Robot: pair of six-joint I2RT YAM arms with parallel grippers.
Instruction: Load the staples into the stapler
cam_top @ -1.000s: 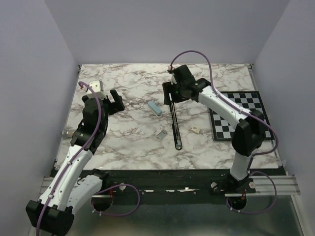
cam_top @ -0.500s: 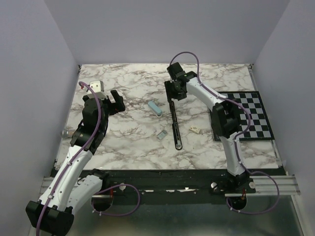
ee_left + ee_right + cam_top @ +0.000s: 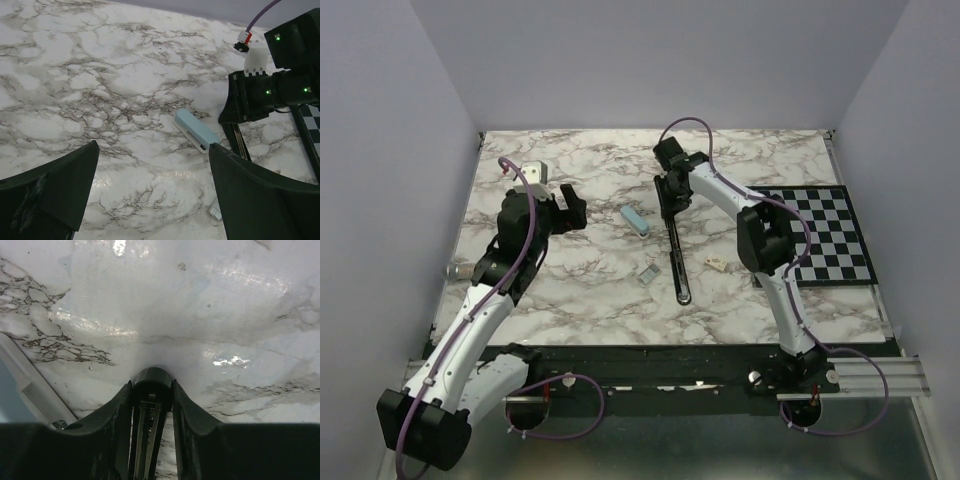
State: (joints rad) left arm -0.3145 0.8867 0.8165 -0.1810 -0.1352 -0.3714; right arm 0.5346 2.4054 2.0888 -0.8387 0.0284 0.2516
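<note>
The black stapler (image 3: 677, 255) lies opened out flat along the middle of the table, its silvery channel facing up. My right gripper (image 3: 669, 192) sits at the stapler's far end. In the right wrist view its gripper (image 3: 152, 386) has both fingers pressed against the sides of the stapler (image 3: 149, 422). The staples (image 3: 648, 273) are a small grey block on the marble just left of the stapler, also showing low in the left wrist view as the staples (image 3: 216, 213). My left gripper (image 3: 566, 206) hovers open over the table's left part, nothing between the fingers of the gripper (image 3: 152, 192).
A light blue box (image 3: 634, 219) lies left of the stapler's far half. A small white piece (image 3: 717, 263) rests to the stapler's right. A checkerboard mat (image 3: 820, 235) covers the right side. A small silvery object (image 3: 453, 270) sits at the left table edge.
The right gripper has come down onto the stapler's far end and narrowed around it, the arm folding in. The left gripper has moved slightly right, still open.
</note>
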